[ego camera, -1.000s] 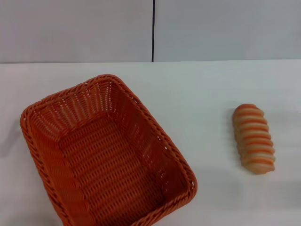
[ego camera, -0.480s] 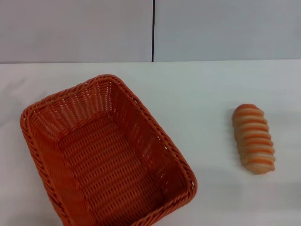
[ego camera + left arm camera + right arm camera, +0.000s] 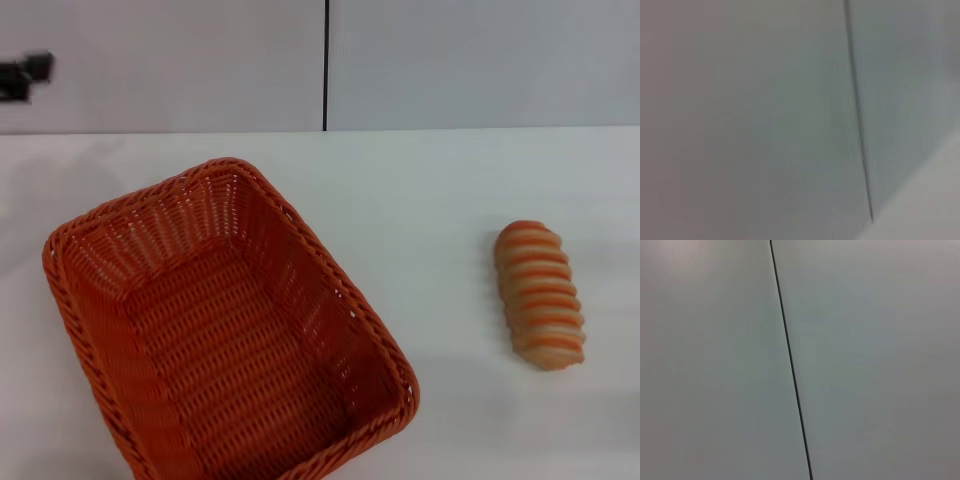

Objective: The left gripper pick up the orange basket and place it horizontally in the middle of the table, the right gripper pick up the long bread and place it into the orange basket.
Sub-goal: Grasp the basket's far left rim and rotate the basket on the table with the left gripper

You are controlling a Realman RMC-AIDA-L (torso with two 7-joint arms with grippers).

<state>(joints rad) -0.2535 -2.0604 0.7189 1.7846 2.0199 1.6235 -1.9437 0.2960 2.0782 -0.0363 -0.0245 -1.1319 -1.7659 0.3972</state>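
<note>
The orange basket (image 3: 230, 350) lies empty on the white table (image 3: 420, 190), at the near left in the head view, with its long side running diagonally. The long bread (image 3: 540, 295) rests on the table well to the right of it, its length pointing away from me. A blurred black part of my left gripper (image 3: 25, 75) shows at the far left edge, up against the wall and well above and behind the basket. My right gripper is out of view. Both wrist views hold only the wall, save for some white tabletop at the lower right of the left one.
A light grey wall (image 3: 480, 60) rises behind the table, with a dark vertical seam (image 3: 326, 65) that also shows as the seam (image 3: 790, 360) in the right wrist view. White tabletop lies between basket and bread.
A black part of the left gripper has come into the head view at the upper left edge. Basket and bread have not moved.
</note>
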